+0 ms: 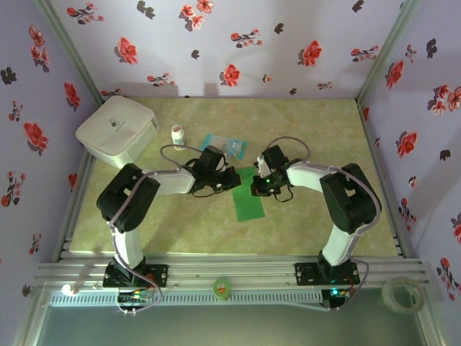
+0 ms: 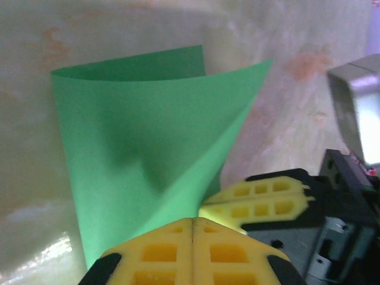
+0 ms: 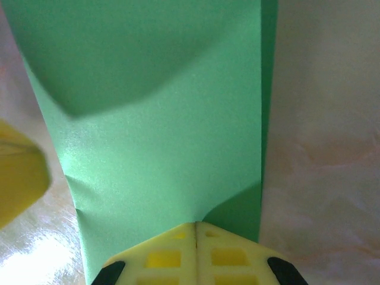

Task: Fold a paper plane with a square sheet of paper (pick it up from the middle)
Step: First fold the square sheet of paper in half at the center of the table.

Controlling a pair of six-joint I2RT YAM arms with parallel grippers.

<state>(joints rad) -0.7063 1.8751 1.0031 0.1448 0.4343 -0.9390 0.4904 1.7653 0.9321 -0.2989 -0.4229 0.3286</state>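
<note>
Two claws, only the right one clenched on the green sheet at mid-table.
I have the left gripper (image 2: 193, 221) shut on nothing and the right gripper (image 3: 196, 224) pinched shut on the right long edge of the square sheet of paper (image 1: 250, 203). It lies doubled lengthwise on the table (image 1: 180, 223) between the arms, its near end free. The upper layer bows up, and a strip of the lower layer shows past its edge. I'd square the long edges first, hold the pinch level, then press the crease from far to near.

Mid-table, the square sheet of paper (image 1: 249, 200), between left gripper (image 2: 193, 224) on its left and right gripper (image 3: 197, 227) on its right. Behind it, a packet (image 1: 223, 146); farther left, a bottle (image 1: 178, 134), then a box (image 1: 117, 130).
</note>
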